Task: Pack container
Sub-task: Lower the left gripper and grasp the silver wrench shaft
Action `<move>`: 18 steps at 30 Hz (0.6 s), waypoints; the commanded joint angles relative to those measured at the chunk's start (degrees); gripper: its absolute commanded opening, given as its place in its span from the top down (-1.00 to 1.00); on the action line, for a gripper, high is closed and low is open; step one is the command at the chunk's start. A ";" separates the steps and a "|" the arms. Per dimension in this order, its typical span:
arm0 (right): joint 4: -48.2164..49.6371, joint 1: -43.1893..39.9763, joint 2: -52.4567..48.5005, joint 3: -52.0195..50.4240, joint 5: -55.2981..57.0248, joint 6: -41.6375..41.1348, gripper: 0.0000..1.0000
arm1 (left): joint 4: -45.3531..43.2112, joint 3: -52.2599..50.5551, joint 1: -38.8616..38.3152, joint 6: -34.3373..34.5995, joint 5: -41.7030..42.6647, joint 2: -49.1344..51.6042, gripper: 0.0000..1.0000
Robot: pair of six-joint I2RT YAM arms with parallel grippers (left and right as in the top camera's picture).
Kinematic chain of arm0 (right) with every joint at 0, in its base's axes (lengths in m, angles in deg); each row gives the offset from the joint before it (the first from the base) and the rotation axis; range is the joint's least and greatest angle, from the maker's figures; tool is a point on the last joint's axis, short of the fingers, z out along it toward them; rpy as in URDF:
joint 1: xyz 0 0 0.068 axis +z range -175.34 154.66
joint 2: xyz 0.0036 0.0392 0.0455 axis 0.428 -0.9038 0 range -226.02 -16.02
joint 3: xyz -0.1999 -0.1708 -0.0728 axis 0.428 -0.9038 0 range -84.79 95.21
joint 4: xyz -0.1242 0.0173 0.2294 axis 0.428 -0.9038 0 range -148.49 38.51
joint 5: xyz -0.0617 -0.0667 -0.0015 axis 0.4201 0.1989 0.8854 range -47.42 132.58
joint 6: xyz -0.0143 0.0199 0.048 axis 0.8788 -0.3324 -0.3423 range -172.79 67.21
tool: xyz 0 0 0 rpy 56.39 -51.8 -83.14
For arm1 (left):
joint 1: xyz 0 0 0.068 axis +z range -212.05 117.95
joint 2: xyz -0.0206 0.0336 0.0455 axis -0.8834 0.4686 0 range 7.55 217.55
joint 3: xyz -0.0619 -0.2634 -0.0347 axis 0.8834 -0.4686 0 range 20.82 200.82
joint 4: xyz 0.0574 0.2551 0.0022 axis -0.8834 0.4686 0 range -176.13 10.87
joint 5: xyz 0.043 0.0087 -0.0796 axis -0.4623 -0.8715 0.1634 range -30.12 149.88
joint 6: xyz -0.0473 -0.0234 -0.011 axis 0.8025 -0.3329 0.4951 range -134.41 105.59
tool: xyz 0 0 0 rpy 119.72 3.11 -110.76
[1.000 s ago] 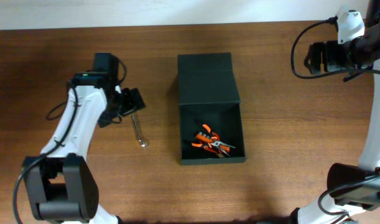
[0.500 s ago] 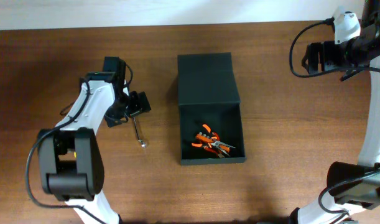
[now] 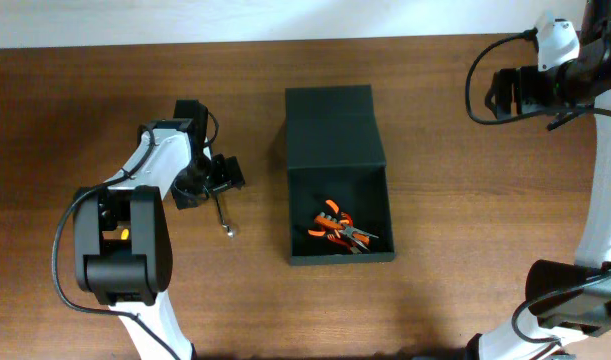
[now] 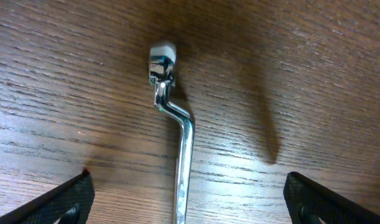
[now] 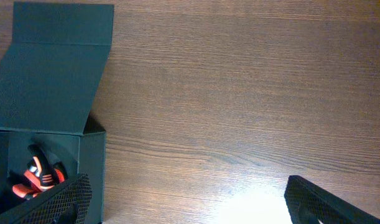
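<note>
The dark green-black container (image 3: 377, 180) stands open at the table's centre, its flat lid (image 3: 332, 125) lying back. Orange-handled pliers (image 3: 340, 228) lie inside; they also show in the right wrist view (image 5: 37, 176). A small chrome offset wrench (image 3: 222, 213) lies on the wood left of the box. My left gripper (image 3: 218, 184) is open, low over the wrench's shaft, its fingers straddling the shaft (image 4: 183, 162) without touching it. My right gripper (image 3: 493, 95) is open and empty, high at the far right, with the box (image 5: 50, 81) at its left.
The wooden table (image 3: 465, 220) runs to a pale wall at the back. The left arm's body (image 3: 120, 240) rises at the front left, the right arm's base (image 3: 575, 300) at the front right.
My left gripper has shifted right and towards the front, coming down over the wrench's shaft. The wrench, the box and the right arm have not moved.
</note>
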 commanded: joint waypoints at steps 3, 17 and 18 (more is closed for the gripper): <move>0.15 -0.07 -0.31 -0.11 -0.74 -0.63 -0.98 | -0.74 -1.62 -0.02 -1.11 -0.83 0.68 -0.99; 1.44 -3.32 -2.75 -0.61 5.22 -3.78 -0.98 | -1.97 -5.53 -0.02 -1.11 -2.54 0.68 -0.93; 1.42 -4.31 -2.99 -0.61 5.11 -4.35 -0.98 | -1.92 -5.53 -0.02 -1.11 -2.54 0.68 -0.93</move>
